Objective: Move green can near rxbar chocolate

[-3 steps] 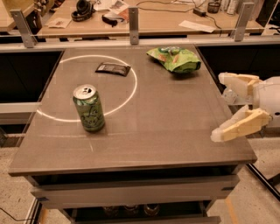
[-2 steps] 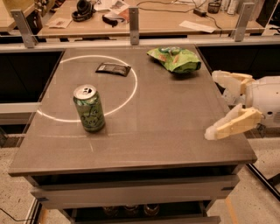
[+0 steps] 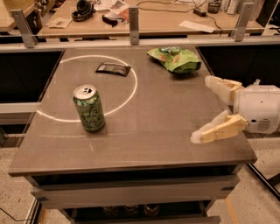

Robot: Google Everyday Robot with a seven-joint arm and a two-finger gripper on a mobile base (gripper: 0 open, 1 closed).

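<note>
Gripper (image 3: 202, 109) sits further left than a second ago. Its tips now reach in over the right edge of the surface (image 3: 153, 144), where before the upper one hung at or just outside it. No shift in the green can (image 3: 89, 108) or the rxbar chocolate (image 3: 113, 68) between frames.

Gripper state: released. The two tan fingers (image 3: 224, 127) are splayed wide with nothing between them. One finger points toward the rear, near the green snack bag (image 3: 174, 59). The other is over the front right part of the surface; can't tell if that tip touches the top. The white wrist housing (image 3: 259, 108) hangs off the right edge.

The green can is upright, silver top and tab facing up, in the front left part of the surface. It stands at the front arc of a thin white ring (image 3: 136, 83) on the top, well apart from the gripper, across most of the width.

The rxbar chocolate lies flat in its dark wrapper in the rear left area, inside the ring with its right end at the line. There is a clear gap to the green can, which is toward the front edge from it and slightly left.

The green snack bag is crumpled at the rear right, close to the rear edge and outside the ring.

Behind the rear edge are metal posts (image 3: 134, 19) and a wooden desk (image 3: 175, 17) with headphones (image 3: 83, 8) and papers.
</note>
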